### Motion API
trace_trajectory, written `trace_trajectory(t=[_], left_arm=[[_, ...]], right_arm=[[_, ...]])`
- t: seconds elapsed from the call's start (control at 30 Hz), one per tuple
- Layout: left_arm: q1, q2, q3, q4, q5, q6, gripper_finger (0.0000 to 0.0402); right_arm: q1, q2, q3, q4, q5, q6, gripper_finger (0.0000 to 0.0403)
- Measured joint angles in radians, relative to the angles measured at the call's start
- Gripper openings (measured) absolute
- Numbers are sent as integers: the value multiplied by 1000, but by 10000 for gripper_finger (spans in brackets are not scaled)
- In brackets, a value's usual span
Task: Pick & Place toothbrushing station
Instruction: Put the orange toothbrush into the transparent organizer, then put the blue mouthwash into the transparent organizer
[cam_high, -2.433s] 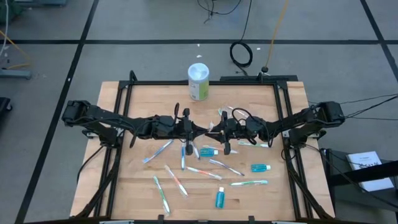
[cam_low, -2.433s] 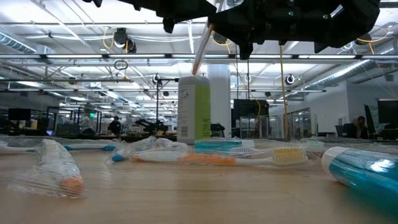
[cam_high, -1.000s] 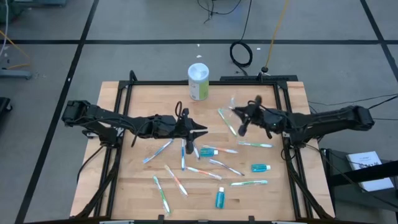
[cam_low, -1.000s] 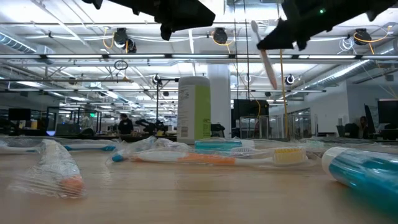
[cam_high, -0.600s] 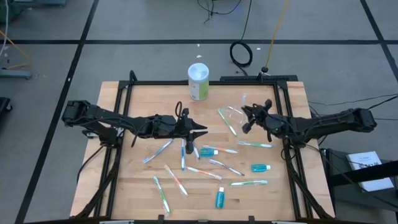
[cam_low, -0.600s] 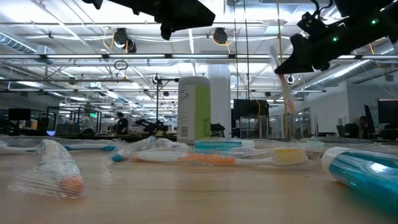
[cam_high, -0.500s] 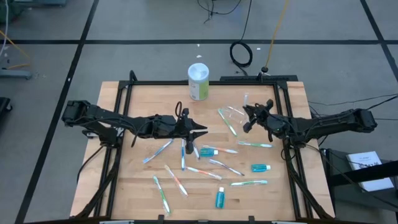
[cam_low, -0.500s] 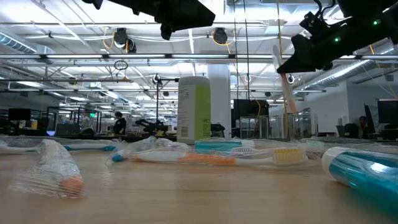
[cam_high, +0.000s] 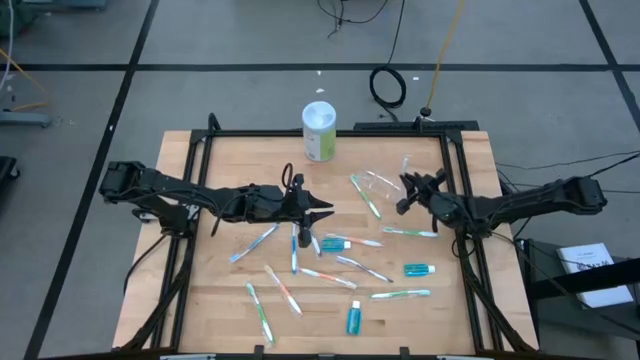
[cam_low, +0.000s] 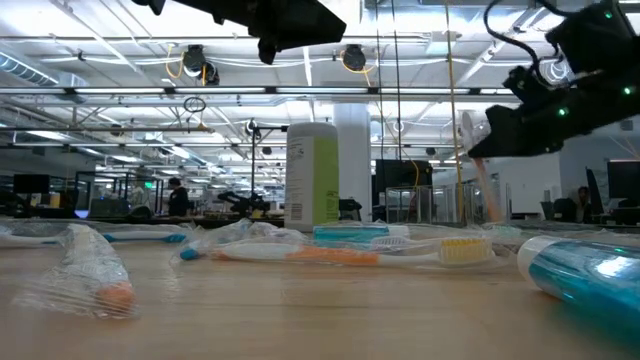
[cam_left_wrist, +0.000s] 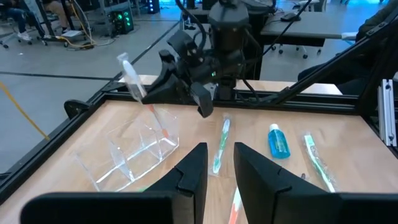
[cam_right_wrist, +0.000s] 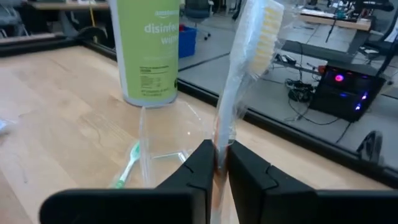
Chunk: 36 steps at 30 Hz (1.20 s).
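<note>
My right gripper (cam_high: 404, 196) is shut on a plastic-wrapped toothbrush (cam_low: 478, 160) with an orange handle. It holds it head-up over the small clear plastic cup (cam_high: 379, 181) at the far right of the table. The brush's lower end (cam_left_wrist: 163, 127) is at the cup's open top (cam_left_wrist: 134, 149); whether it is inside, I cannot tell. My left gripper (cam_high: 322, 210) hovers open and empty over the middle of the table. Several wrapped toothbrushes (cam_high: 283, 290) and teal toothpaste tubes (cam_high: 353, 317) lie flat on the wood. My right gripper pinches the toothbrush's handle (cam_right_wrist: 219, 142) between its two fingers, about midway along the brush. The fingers come roughly level from the table's right and lie across the brush. The brush stands nearly upright, bristle head (cam_right_wrist: 264, 31) up, a little tilted and clear of the table.
A tall white-and-green canister (cam_high: 319, 131) stands at the far edge, left of the cup. One green toothbrush (cam_high: 370, 197) lies right beside the cup. More tubes (cam_high: 420, 268) and brushes (cam_high: 400, 294) are strewn over the middle and near part. A black frame (cam_high: 450, 160) borders the table.
My right gripper has carried the toothbrush toward the table's right edge and down, to the clear cup. The brush has stayed head-up and now leans a little more. My left gripper has kept still.
</note>
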Motion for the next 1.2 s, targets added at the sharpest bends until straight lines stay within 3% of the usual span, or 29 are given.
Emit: trace_trajectory(t=[0.17, 0.43, 0.63, 0.83, 1.0, 1.2], left_arm=[[0, 0, 0, -20, 0, 0, 85], [0, 0, 0, -47, 0, 0, 86], [0, 0, 0, -58, 0, -2, 85], [-6, 0, 0, -138, 2, -11, 85], [-24, 16, 0, -148, 75, -27, 86], [-52, 97, 0, -137, 89, -35, 86]], right_arm=[[0, -1, -67, 147, -1, -69, 55], [1, 0, -47, 135, -81, -134, 118], [2, -6, -12, 157, -77, -260, 156], [21, -18, 77, 129, -81, -310, 168], [103, -18, 156, 10, -89, -315, 169], [210, -18, 209, 24, -114, -338, 169]])
